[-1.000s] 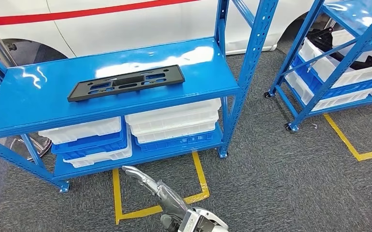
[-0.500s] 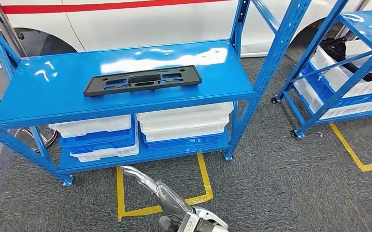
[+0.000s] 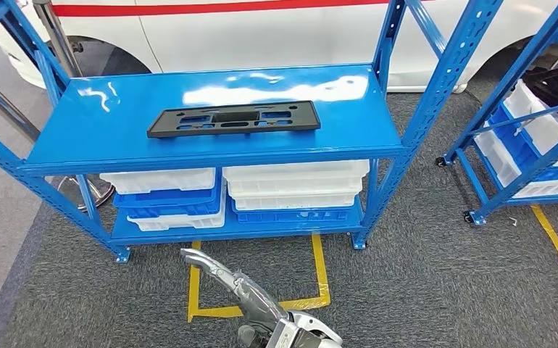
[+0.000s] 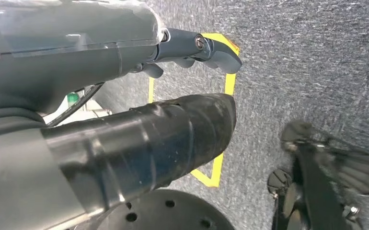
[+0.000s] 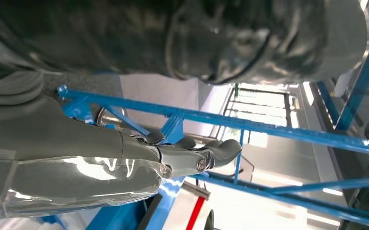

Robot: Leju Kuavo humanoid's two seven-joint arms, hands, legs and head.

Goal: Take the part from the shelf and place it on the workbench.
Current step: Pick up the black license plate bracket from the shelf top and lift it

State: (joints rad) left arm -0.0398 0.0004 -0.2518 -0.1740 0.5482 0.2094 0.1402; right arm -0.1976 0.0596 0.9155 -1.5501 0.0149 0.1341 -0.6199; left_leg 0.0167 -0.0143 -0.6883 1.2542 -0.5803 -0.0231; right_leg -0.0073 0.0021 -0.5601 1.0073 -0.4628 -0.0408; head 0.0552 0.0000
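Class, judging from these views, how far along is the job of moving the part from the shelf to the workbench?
Nothing looks done: the black part lies flat on the blue shelf, untouched. In hand: the left hand hangs low over the carpet, holding nothing. The right hand is empty too. Left: reaching, grasping, carrying and placing.

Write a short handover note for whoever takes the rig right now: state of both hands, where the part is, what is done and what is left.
Left hand: hangs low over the carpet in front of the shelf, fingers extended, holding nothing.
Right hand: in its wrist view, near blue shelf framing, fingers loosely extended, nothing in them.
Part: the black plastic part lies flat on the upper deck of the blue shelf, untouched.
Below it: white and blue bins stacked on the lower deck.
Done: robot faces the shelf. No grasp yet.
Left: reach, grip the part, lift it off, carry it to the workbench and set it down.
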